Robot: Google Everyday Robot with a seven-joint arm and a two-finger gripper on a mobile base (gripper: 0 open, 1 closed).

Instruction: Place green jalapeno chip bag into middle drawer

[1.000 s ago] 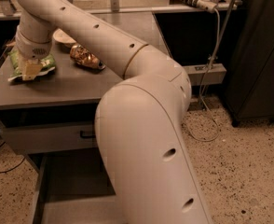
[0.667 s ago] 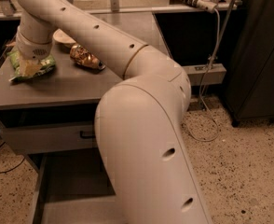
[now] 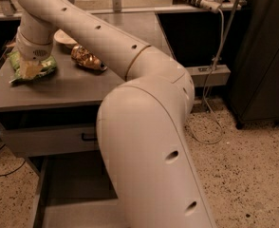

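The middle drawer [image 3: 68,184] stands pulled out, below the tool and on its near side, floor bare where the arm does not hide it. Above it is a shut drawer front [image 3: 44,140] with a black handle. On the surface [image 3: 73,87], the tool [image 3: 30,69] is still planted on the green jalapeno chip bag [image 3: 45,70], which has not lifted or shifted in the last second. Whether the tool has closed on it, I cannot tell. A shiny brown snack bag [image 3: 86,58] lies right of the tool, with a pale bowl [image 3: 63,37] beyond. The pickup looks unfinished.
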